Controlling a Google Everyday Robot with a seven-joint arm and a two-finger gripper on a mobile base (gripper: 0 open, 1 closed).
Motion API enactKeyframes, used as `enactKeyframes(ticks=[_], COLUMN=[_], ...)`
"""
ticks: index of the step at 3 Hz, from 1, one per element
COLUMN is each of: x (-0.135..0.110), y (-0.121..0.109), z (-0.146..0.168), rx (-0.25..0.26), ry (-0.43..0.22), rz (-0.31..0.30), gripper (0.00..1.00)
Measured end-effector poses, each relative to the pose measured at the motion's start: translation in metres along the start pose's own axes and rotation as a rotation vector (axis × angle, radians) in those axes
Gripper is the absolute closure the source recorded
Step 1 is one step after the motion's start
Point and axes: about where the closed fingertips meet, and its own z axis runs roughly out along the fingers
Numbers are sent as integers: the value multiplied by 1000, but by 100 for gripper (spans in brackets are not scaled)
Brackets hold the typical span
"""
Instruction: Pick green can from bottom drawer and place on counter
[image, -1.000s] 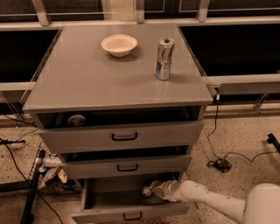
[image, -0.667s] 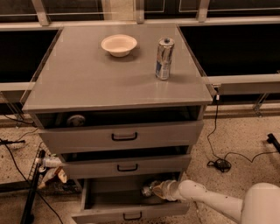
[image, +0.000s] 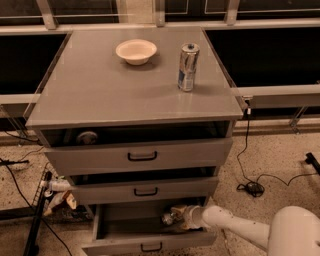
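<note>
The robot's gripper (image: 180, 218), on a white arm (image: 240, 227), sits inside the open bottom drawer (image: 150, 246), a shallow grey box with a small black handle, at about six o'clock in the view. It is partly open, and whether it has hold of anything cannot be told. Just at its nine o'clock, inside the same drawer, is the short stubby silvery green can (image: 168, 218). The arm runs off toward four o'clock. Above, the middle grey drawer (image: 145, 190) and top grey drawer (image: 142, 155) stand partly open. Toward twelve o'clock, the broad flat grey counter (image: 100, 95) carries a shallow cream bowl (image: 136, 51) and, at the bowl's three o'clock and apart from it, an upright tall slim silver-and-blue can (image: 188, 67).
</note>
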Motion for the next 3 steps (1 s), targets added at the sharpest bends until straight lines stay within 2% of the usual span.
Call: enactKeyframes(ticks=[3], x=[11], y=[1], z=[31], rx=[-41], ry=[-4], rz=[30], gripper=[43])
